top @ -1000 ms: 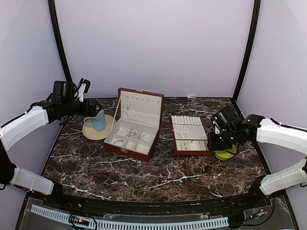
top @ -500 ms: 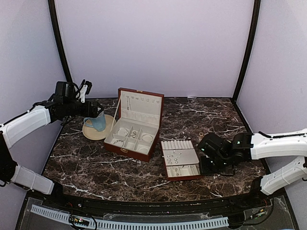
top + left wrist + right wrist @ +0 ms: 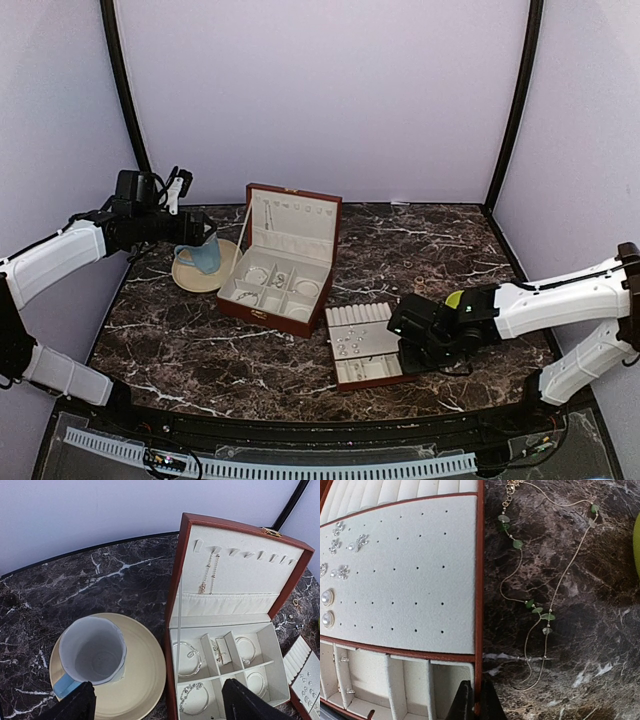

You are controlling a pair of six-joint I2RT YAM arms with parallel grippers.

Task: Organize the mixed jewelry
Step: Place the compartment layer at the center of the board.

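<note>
Jewelry is sitting in three spots. Silvery bracelets are lying in the cream compartments of the open reddish-brown box, which is standing at the middle of the table. A thin chain is hanging inside the box's raised lid. Small studs are sitting at the left side of the perforated pad of the flat tray, near and right of the box. The tray's near compartments seem to be holding a few more tiny pieces, too small to name. A fine necklace with green beads is lying loose on the table just right of the tray. The right tool is pinching the tray's right rim, its fingers pressed together on it. The left tool is hovering at the far left with its fingers spread wide apart, gripping nothing. It is hanging above a blue mug that is standing on a yellow plate just left of the box.
</note>
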